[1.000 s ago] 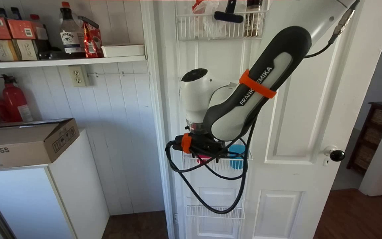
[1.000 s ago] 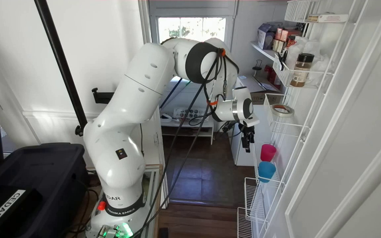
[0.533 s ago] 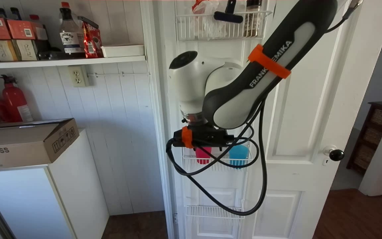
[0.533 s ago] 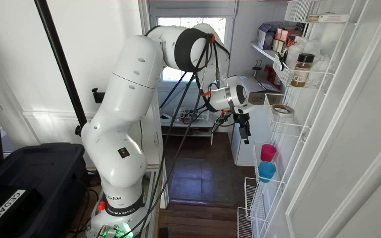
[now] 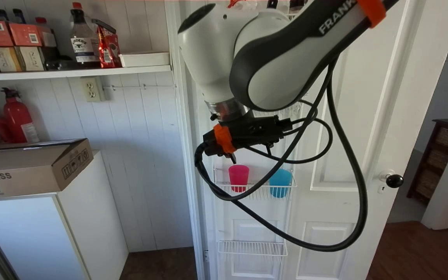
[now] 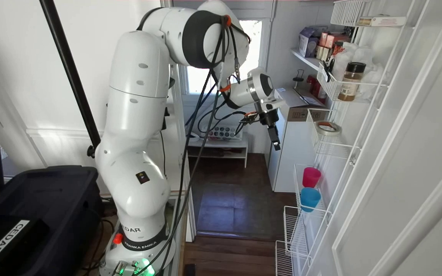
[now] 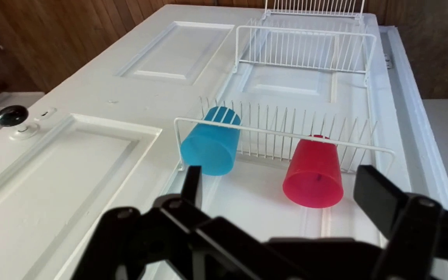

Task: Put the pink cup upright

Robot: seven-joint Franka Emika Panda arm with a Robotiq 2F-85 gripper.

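Observation:
The pink cup [image 5: 238, 177] stands upright in a white wire basket [image 7: 266, 131] on the door, its open mouth facing up. It also shows in an exterior view [image 6: 311, 177] and in the wrist view [image 7: 312, 165], where its mouth faces the camera. My gripper [image 7: 279, 175] is open and empty, its fingers wide apart. It hangs above the cups and apart from them, as both exterior views show, with the gripper tilted [image 5: 251, 153] and out from the door [image 6: 276, 146].
A light-blue cup [image 7: 222, 136] stands beside the pink cup in the same basket. Higher baskets hold a tape roll [image 6: 328, 128] and a spice jar [image 6: 351, 81]. A cardboard box [image 5: 33, 167] sits on a white cabinet. My cables [image 5: 317, 245] hang in a loop before the door.
My gripper has risen and drawn back from the door and the basket, tilting as it goes. Both cups now show more fully in an exterior view. The cups have not moved.

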